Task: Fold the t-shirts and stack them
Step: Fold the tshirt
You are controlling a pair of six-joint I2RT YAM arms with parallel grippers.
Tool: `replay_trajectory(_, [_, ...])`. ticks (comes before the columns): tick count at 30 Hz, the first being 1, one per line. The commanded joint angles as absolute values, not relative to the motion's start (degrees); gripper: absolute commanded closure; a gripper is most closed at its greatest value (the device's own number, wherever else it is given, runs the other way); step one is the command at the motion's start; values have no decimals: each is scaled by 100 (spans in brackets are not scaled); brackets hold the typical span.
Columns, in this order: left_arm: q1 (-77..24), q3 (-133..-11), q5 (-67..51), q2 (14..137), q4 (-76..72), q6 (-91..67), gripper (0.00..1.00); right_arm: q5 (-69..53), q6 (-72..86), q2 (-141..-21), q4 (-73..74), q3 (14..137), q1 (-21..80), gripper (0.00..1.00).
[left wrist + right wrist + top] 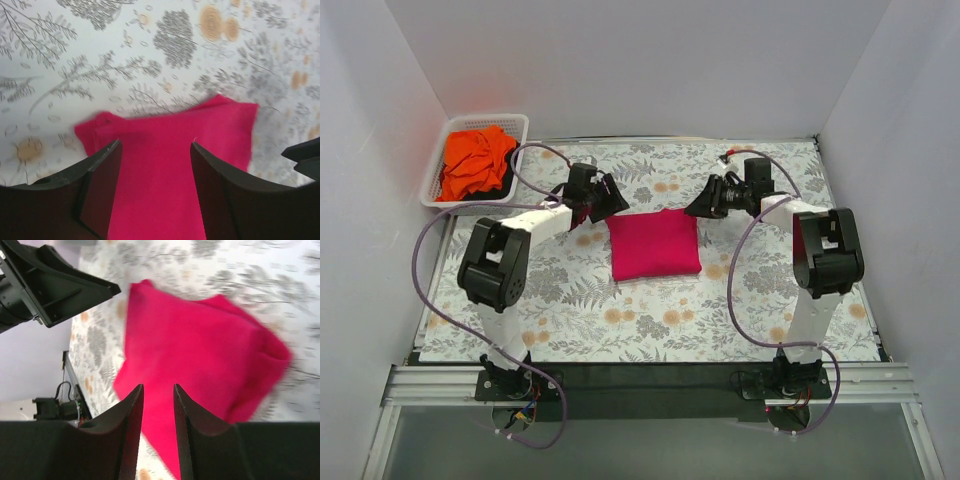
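The left claw is released, its two dark fingers spread wide just above the far left corner of the magenta-pink t-shirt, with the cloth lying flat in the gap between them. The right claw sits at the shirt's far right corner with its fingers only narrowly apart. Pink cloth shows through the slit, but I cannot tell whether it is grasping a fold or merely poised over it. The pink shirt is folded into a compact rectangle near the middle of the counter, a little toward the far edge, on a cover printed with grey ferns and orange blooms. Off the counter's far left corner stands a white slatted basket, and the orange t-shirt lies crumpled inside it.
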State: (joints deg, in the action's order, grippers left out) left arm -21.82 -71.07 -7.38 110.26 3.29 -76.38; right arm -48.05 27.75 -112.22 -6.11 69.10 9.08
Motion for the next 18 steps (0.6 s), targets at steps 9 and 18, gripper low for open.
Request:
replay_trajectory(9, [-3014,-5223,-1063,9122,501,-8603,53,-5010,2786,-10615,-800,5916,2328,68])
replay_trajectory(18, [-3085,-4333,-1222,9527,299,-9343,67,-4983,2804,-11461,-1230,5080,2154,69])
